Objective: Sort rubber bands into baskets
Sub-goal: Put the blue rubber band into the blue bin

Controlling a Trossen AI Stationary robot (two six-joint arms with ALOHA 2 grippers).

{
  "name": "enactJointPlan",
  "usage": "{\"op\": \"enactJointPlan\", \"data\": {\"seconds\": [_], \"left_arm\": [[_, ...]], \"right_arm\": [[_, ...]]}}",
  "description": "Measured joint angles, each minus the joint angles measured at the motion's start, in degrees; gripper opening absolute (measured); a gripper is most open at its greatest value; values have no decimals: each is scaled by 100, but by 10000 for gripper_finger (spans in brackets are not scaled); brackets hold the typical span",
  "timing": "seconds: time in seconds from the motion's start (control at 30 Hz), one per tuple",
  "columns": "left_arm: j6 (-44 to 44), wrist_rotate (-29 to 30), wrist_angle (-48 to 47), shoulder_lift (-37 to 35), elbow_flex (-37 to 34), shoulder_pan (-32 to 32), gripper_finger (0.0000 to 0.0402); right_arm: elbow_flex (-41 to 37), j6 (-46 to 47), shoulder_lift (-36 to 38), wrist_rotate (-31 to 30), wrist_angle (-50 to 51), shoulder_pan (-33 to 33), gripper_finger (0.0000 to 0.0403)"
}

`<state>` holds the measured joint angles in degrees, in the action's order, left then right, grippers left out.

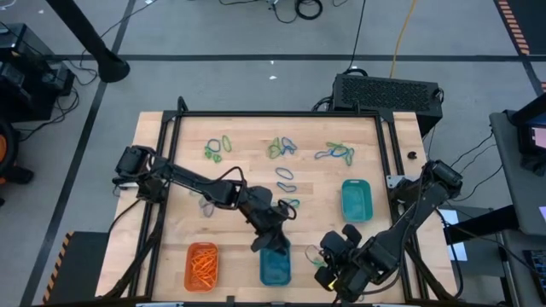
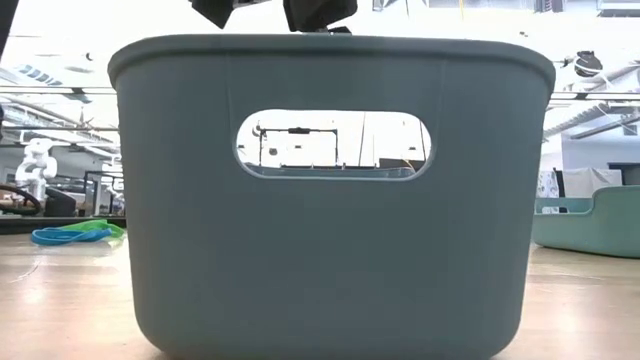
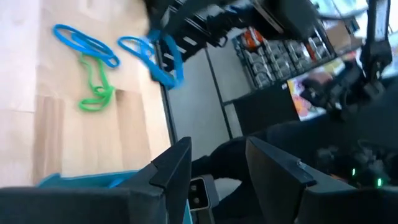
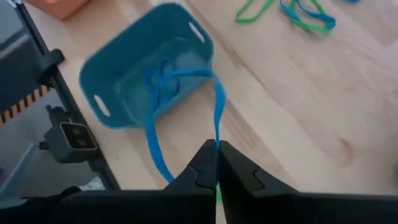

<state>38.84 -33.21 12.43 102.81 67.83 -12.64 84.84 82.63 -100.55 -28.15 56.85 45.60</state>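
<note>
My right gripper (image 4: 217,149) is shut on a blue rubber band (image 4: 214,106) just to the right of the blue basket (image 1: 275,263), at the table's near edge. More blue bands (image 4: 163,84) lie inside that basket. My left gripper (image 3: 217,165) hovers open over the same basket (image 3: 81,180), nothing between its fingers. The orange basket (image 1: 201,264), with orange bands in it, stands near left. The teal basket (image 1: 357,199) stands to the right. Loose blue and green bands (image 1: 281,147) lie along the far half of the table. My right gripper pinches one strand of the blue band (image 4: 217,135) between its two fingertips, the fingers slanting down. From there the loop hangs in the air just right of the blue basket. Its other strand (image 4: 155,149) runs back past the finger.
In the low view the blue basket's wall (image 2: 330,250) fills the picture. Blue and green bands (image 3: 87,62) lie near the table's right frame rail. Black frame rails (image 1: 273,114) border the table, and the two arms stand close together over its near middle.
</note>
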Motion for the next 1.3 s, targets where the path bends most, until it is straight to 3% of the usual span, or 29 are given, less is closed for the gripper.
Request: {"op": "enactJointPlan", "data": {"seconds": [0.33,1.3], "left_arm": [[1648,202,99,125,3,68,160],[1475,821,163,222,7,132,160]], "right_arm": [[0,-942,0,-73,-191,-343,0],[-2,-2147,0,-5,-903,-856,0]]}}
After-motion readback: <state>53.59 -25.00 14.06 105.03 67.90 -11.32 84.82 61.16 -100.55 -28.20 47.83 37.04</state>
